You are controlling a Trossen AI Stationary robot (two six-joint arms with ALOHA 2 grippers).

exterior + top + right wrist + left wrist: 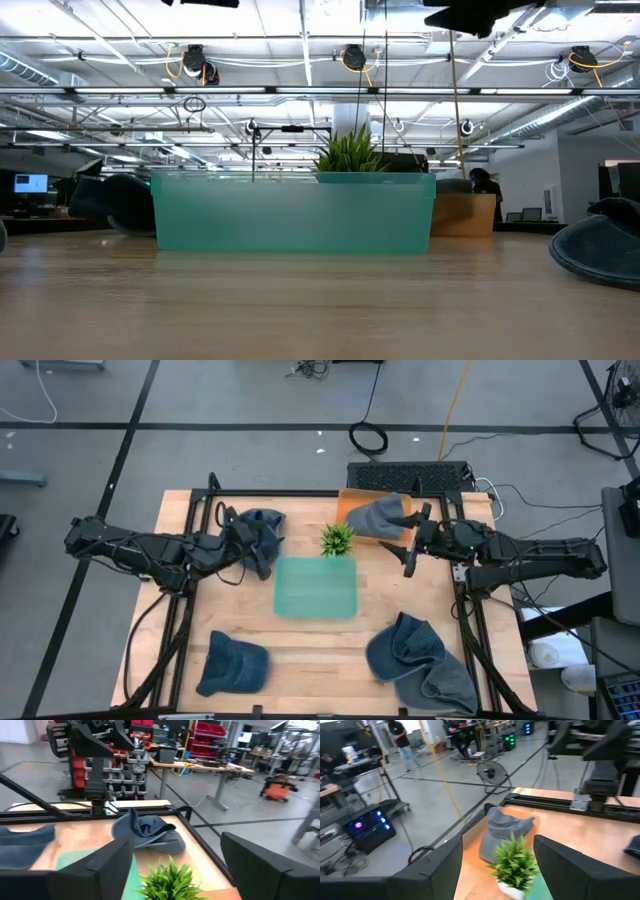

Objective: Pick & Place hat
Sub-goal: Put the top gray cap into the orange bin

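Note:
Several caps lie on the wooden table. A blue one (262, 530) sits at the far left, and a grey one (380, 515) rests on an orange box (350, 500) at the far right. One more blue one lies near left, and two overlapping ones, a blue and a greyer, lie near right (420, 660). A green tray (316, 587) sits at the centre with a small potted plant (337, 540) behind it. My left gripper (243, 545) hovers open by the far-left cap. My right gripper (413, 545) hovers open beside the grey cap. Each wrist view shows nothing between the fingers, only the plant (514, 862) (167, 880) and the opposite cap (505, 827) (147, 832) beyond.
A black frame rail runs along the table's far and side edges (300, 493). A keyboard-like black unit (410, 476) lies behind the orange box. Bare wood shows between the tray and the three near caps (320, 650). The low view shows the tray (295, 212) across its middle.

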